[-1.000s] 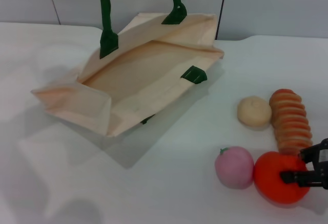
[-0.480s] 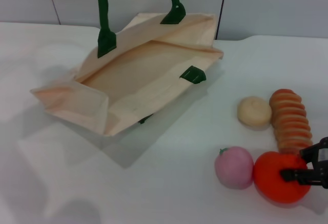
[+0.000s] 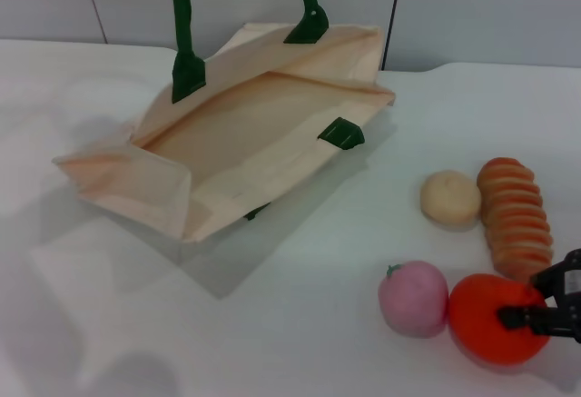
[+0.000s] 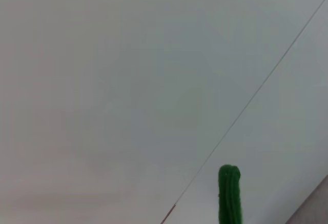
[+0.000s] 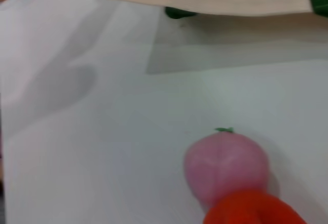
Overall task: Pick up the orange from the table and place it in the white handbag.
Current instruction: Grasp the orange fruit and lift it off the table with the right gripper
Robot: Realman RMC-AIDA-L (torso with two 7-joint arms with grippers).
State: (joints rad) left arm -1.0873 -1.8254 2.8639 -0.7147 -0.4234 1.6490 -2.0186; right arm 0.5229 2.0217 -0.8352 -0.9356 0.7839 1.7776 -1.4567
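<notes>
The orange (image 3: 486,324) lies on the white table (image 3: 109,324) at the front right, touching a pink fruit on its left. My right gripper (image 3: 540,299) comes in from the right edge, closing, with its dark fingers straddling the orange's right side. In the right wrist view only the orange's top (image 5: 256,208) shows. The white handbag (image 3: 245,133) lies at the back centre with its mouth open. Its green handles (image 3: 186,24) rise straight up out of the picture. One green handle loop (image 4: 229,193) shows in the left wrist view. My left gripper is not seen.
The pink fruit (image 3: 413,299) (image 5: 227,165) sits against the orange. A ridged orange-and-cream loaf (image 3: 517,215) and a round cream bun (image 3: 450,199) lie just behind them. Grey wall panels stand behind the table.
The right gripper has barely moved over the orange. The orange and the pink fruit have shifted a little. The bag has barely moved.
</notes>
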